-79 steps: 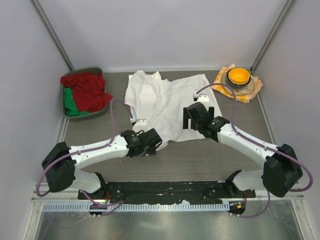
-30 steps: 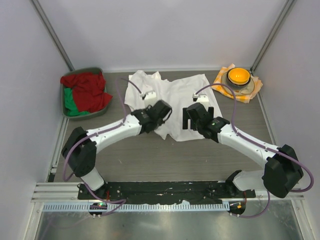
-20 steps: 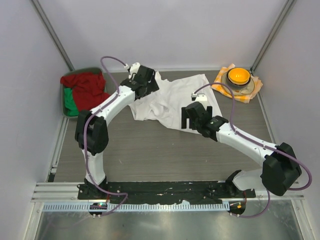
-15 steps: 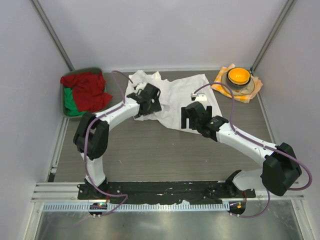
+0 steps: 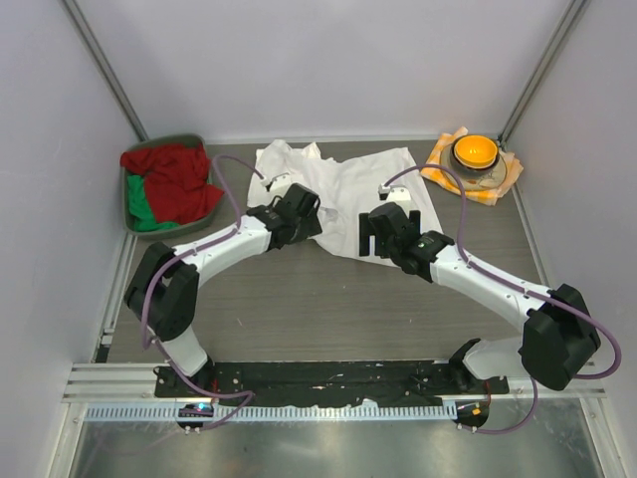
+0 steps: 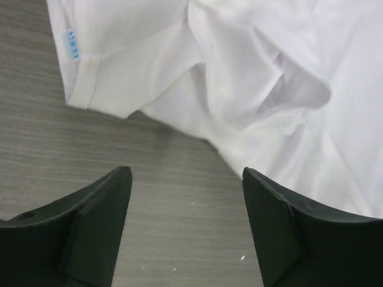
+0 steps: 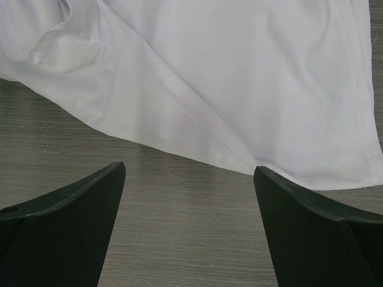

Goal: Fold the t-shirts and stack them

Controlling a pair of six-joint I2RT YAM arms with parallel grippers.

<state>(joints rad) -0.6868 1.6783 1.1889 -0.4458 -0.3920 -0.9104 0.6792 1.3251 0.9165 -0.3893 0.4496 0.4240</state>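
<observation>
Folding looks barely begun. The left claw hangs open and empty over the rumpled near-left edge of the white t-shirt, which lies spread at the far middle of the table. The right claw gapes empty above its near-right hem. No stack shows. A small blue label on a hem is too small to read.

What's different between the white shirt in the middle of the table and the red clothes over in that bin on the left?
The white t-shirt lies spread out and rumpled on the table; the red clothes are bunched in a heap inside a grey bin. The white t-shirt shows one colour only; the red clothes share their bin with a green cloth. Both are soft fabric, and nothing grips either.
</observation>
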